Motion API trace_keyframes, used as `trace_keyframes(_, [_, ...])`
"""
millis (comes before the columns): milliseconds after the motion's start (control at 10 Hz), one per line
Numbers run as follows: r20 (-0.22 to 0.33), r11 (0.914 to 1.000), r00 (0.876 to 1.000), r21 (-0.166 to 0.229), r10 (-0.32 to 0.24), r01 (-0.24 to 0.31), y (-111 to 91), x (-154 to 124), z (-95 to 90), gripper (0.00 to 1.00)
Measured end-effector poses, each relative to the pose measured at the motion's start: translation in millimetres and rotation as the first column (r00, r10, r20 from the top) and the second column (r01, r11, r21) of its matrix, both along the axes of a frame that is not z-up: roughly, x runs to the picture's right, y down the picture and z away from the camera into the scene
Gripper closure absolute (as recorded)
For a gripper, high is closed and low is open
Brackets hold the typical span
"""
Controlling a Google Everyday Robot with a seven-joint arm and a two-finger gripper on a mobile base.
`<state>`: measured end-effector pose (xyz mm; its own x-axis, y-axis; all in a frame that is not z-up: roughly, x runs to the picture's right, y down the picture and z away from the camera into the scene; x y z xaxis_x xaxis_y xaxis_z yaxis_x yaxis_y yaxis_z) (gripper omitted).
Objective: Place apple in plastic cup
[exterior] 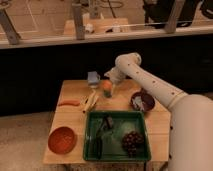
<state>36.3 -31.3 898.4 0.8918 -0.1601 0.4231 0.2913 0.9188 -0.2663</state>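
The apple (107,86), small and orange-yellow, is at the back middle of the wooden table (75,117). It is right on top of the plastic cup (107,94), a small dark greenish tumbler standing upright. My gripper (108,80) reaches in from the right on the white arm (150,82) and sits directly over the apple, touching or nearly touching its top. Only the top of the cup is hidden behind the apple.
A blue-and-white boxy object (93,77) stands just left of the gripper. A carrot (69,103) and a pale yellowish item (91,100) lie left of the cup. A dark purple bowl (142,101) sits right, an orange bowl (62,139) front left. A green tray (116,119) holds grapes (132,142).
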Motion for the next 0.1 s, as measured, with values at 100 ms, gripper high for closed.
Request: trace_keyframes(100, [-0.001, 1.0000, 1.000, 0.000, 0.002, -0.002, 0.1, 1.2, 0.2, 0.20])
